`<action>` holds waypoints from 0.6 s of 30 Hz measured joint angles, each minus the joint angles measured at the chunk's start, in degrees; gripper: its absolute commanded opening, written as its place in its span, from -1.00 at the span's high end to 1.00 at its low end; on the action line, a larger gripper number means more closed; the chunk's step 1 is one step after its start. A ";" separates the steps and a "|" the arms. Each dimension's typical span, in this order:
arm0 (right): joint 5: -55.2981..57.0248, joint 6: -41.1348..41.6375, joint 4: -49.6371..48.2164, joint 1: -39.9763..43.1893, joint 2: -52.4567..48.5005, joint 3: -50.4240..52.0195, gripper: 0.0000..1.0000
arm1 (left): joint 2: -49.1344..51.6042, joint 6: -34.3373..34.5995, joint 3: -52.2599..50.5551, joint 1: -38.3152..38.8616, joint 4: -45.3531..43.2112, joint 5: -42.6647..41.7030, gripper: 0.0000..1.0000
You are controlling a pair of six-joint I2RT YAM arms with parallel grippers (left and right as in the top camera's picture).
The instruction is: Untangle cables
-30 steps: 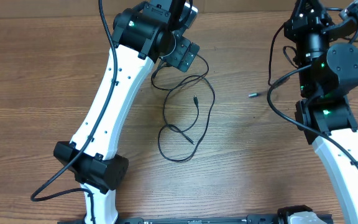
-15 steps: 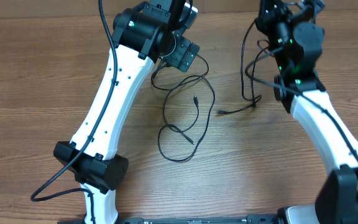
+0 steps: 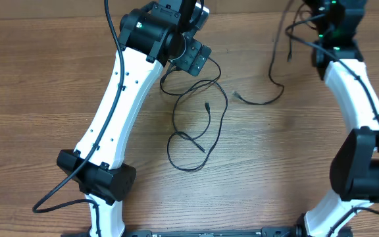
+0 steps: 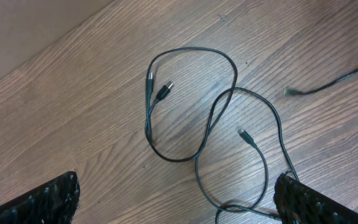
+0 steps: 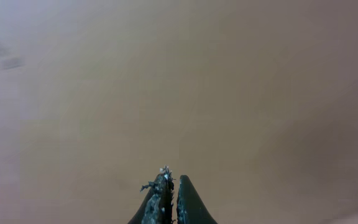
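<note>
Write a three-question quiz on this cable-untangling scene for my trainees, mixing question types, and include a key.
1. True or false: the left gripper is open and the right gripper is shut.
2. Multiple choice: the tangled cables lie A) on the wooden table, B) in a box, C) draped over an arm.
3. Fill in: the separated cable lies on the ___ arm's side of the tangle.

Key: 1 true; 2 A; 3 right.
</note>
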State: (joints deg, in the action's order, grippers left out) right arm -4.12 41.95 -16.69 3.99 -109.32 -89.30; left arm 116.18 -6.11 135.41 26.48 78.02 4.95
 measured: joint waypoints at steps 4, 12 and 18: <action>0.15 -0.92 1.51 5.38 -2.78 0.00 0.92 | 0.00 0.00 0.00 0.00 0.00 0.00 -0.99; 1.38 -4.52 2.73 14.88 -9.97 0.00 0.92 | 0.00 0.00 0.00 0.00 0.00 0.00 -1.00; 2.97 -7.76 4.52 21.57 -14.62 0.00 0.92 | 0.00 0.00 0.00 0.00 -0.02 0.00 -1.00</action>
State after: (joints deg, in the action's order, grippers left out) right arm -1.15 34.20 -12.16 25.56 -123.94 -89.30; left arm 116.18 -6.11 135.41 26.48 78.00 4.95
